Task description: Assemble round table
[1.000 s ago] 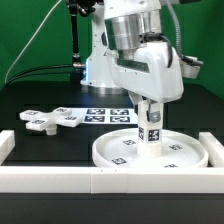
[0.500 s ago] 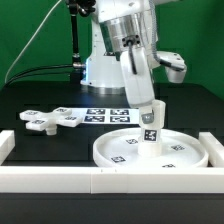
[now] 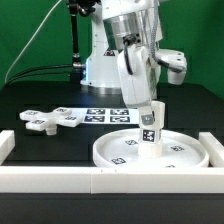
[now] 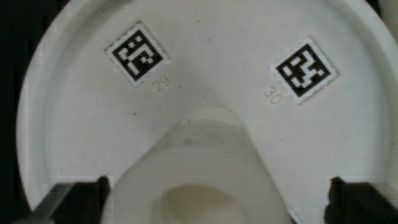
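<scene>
Releasing leg [image 3: 151, 131] upright, long axis vertical; hand [image 3: 148, 110] opens around top, lower end on disc [image 3: 108, 151].

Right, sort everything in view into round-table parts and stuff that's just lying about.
Job parts: large round disc; short cylinder leg, upright on the disc, at the end effector; flat cross-shaped base, lying apart from the disc.
Just there: marker board; long white border rail.
</scene>
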Robot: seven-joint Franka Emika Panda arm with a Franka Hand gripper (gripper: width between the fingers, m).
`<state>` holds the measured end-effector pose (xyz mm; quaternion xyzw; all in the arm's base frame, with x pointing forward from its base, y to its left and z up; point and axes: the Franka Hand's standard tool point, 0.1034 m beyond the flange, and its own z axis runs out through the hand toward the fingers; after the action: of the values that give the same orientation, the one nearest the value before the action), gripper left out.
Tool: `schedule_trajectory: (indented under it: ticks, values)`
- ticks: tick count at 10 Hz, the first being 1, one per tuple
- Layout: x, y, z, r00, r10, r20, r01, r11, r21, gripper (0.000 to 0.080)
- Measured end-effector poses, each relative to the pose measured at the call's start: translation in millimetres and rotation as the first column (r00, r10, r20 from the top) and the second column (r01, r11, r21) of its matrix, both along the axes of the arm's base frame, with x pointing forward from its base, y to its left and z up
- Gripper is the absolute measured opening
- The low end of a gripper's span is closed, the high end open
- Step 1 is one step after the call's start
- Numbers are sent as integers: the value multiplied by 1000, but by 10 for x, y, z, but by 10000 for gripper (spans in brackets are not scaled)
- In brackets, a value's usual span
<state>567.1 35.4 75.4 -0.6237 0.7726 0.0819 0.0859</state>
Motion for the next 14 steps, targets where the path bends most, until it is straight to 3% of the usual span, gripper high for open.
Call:
schedule_trajectory:
  ticks: [1, 4, 5, 8, 12, 14]
  values:
    - [-1, -1, -1, 998, 68, 16, -68, 998, -4, 636]
    - [-1, 0, -1, 960, 273, 63, -272, 962, -19, 648]
    - [7, 10, 20, 906, 416, 75, -414, 909, -41, 648]
    - [67, 46, 80, 715, 690, 118, -682, 724, -100, 648]
    - [64, 38, 74, 497, 855, 145, -845, 516, -145, 648]
    - [49, 35, 55, 245, 961, 126, -943, 266, -198, 648]
